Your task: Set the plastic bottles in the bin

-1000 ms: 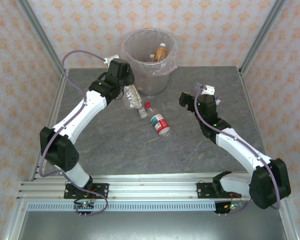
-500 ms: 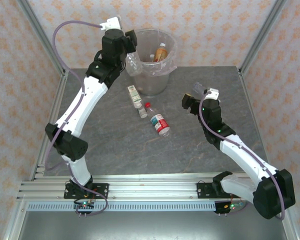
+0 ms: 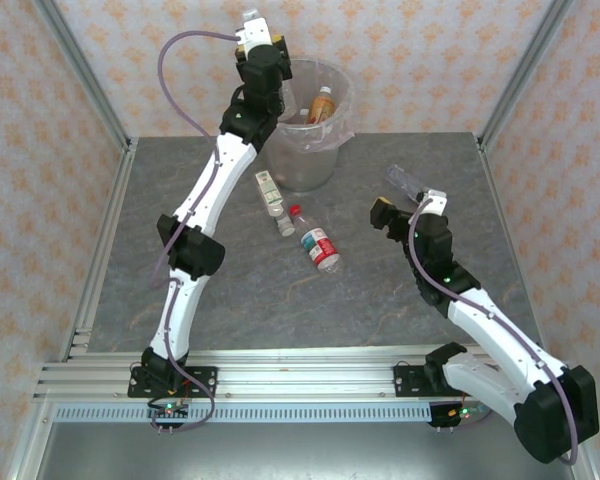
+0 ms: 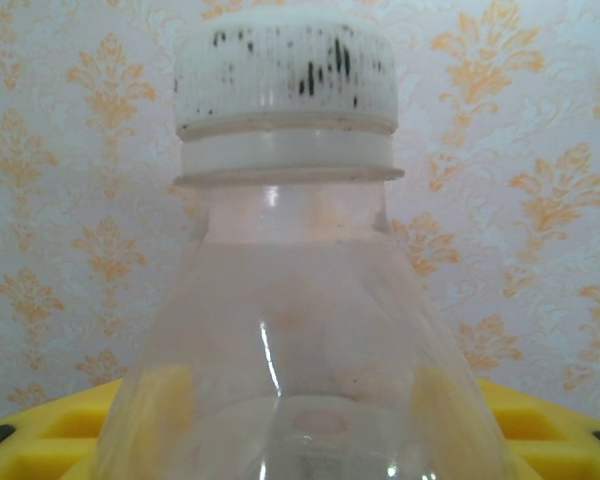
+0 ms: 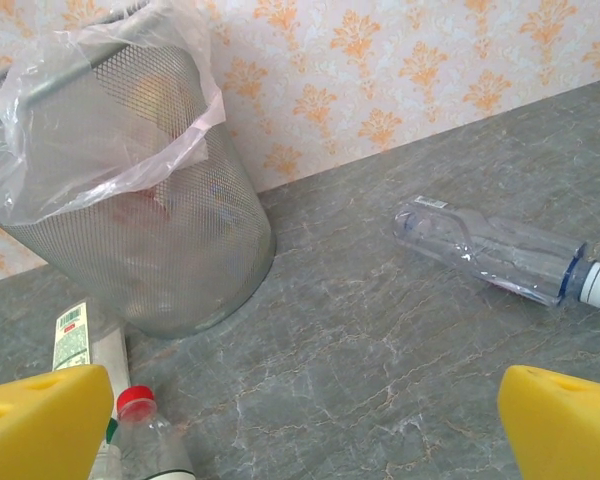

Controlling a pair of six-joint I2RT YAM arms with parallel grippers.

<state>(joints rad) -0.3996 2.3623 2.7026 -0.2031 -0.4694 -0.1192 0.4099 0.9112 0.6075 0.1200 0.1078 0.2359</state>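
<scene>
Bin [image 3: 306, 172] has an amber bottle [image 3: 321, 103] inside. Left hand [image 3: 281, 92] is up at its rim, clenched on a white-capped bottle [image 4: 285, 300]. Right hand [image 5: 305, 430] is spread wide, holding nothing. On the counter [image 3: 230, 290] lie a green-labelled bottle [image 3: 270, 193], a red-capped bottle [image 3: 318, 244] and a clear bottle [image 5: 495, 251].

The top camera looks down from behind over the grey marbled desk [image 3: 240, 300]. Right wrist looks low across it, sharing the bag-lined mesh bin [image 5: 150, 230]. Left wrist faces orange-patterned wallpaper [image 4: 520, 150], tight against a clear white-capped bottle [image 4: 285, 300].

Left gripper [image 3: 277, 88] holding clear bottle [image 4: 300, 330] over bin [image 3: 305, 165] rim at 9 o'clock, rest of mouth open; green-labelled bottle [image 3: 270, 193], red-capped bottle [image 3: 318, 245] block 6 o'clock approach.
</scene>
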